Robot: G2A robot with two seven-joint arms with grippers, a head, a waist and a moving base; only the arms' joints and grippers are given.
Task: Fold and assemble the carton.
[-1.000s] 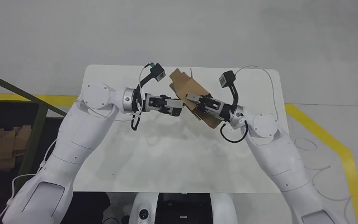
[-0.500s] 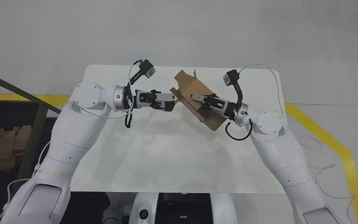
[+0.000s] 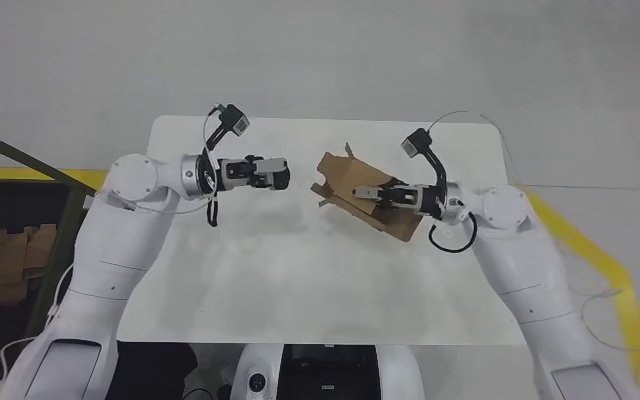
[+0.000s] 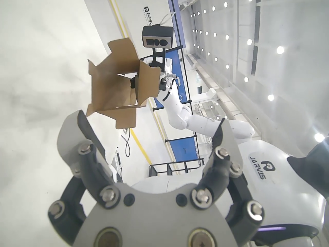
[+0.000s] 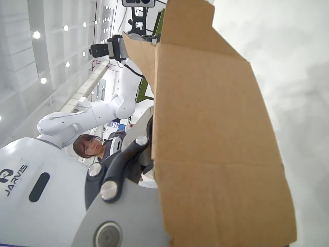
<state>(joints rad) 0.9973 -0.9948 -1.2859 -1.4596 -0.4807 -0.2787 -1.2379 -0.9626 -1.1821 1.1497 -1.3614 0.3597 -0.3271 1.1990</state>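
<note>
The brown carton is partly opened, with its flaps spread, and is held above the middle right of the white table. My right gripper is shut on one of its side walls. In the right wrist view that carton wall covers one finger, and the other finger lies against its outer side. My left gripper hangs open to the left of the carton, a gap apart from it. In the left wrist view, the left gripper has nothing between its fingers and faces the carton's open end.
The table's far edge runs close behind both grippers. A yellow floor line passes to the right of the table. Bare tabletop lies in front of the arms.
My left gripper has drawn back to the left, away from the carton. The right arm has carried the carton to the right and turned it.
</note>
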